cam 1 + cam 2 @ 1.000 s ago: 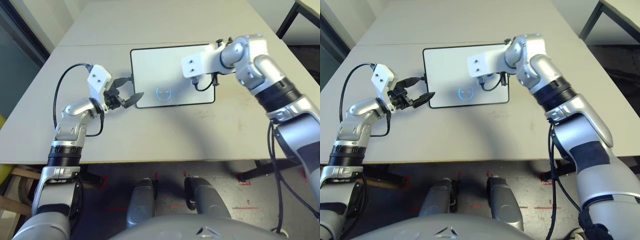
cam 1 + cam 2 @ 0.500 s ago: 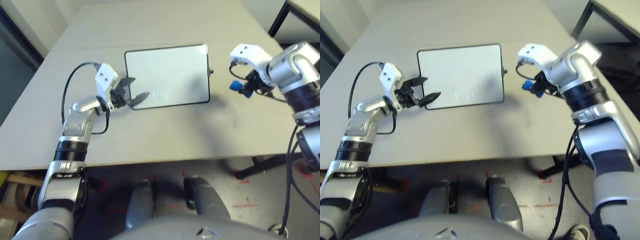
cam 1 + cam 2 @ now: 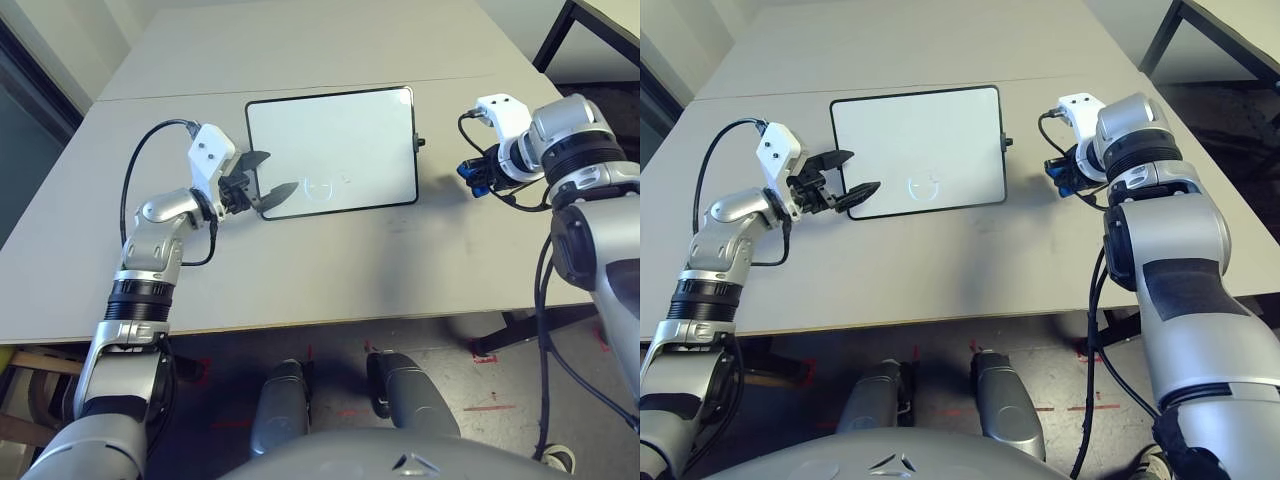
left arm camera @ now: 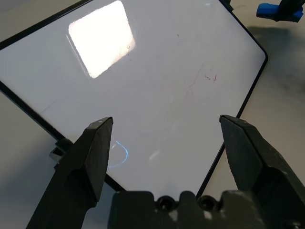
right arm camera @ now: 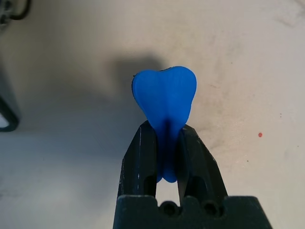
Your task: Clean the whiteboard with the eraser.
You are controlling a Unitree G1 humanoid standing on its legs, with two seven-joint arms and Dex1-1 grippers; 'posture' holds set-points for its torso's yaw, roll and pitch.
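Note:
The whiteboard [image 3: 335, 145] lies flat on the table with a faint bluish mark [image 3: 320, 186] near its front edge and a few tiny red specks [image 4: 209, 76]. My left gripper [image 3: 272, 172] is open at the board's near left corner, its fingers [image 4: 95, 143] spread over the board's surface. To the right of the board, past its side knob [image 3: 421, 143], my right gripper [image 5: 164, 131] is shut on the small blue eraser [image 5: 164, 98]. The eraser [image 3: 467, 172] hangs just above the bare tabletop, clear of the board.
The grey table [image 3: 330, 260] has open surface in front of the board and behind it. A seam [image 3: 200, 92] runs across the table just behind the board. A black table leg [image 3: 555, 35] stands at the far right. A black cable [image 3: 140, 160] loops from my left wrist.
My right gripper has swung off the whiteboard to its right side, carrying the eraser. The left gripper stays open at the board's left corner. The camera view has shifted.

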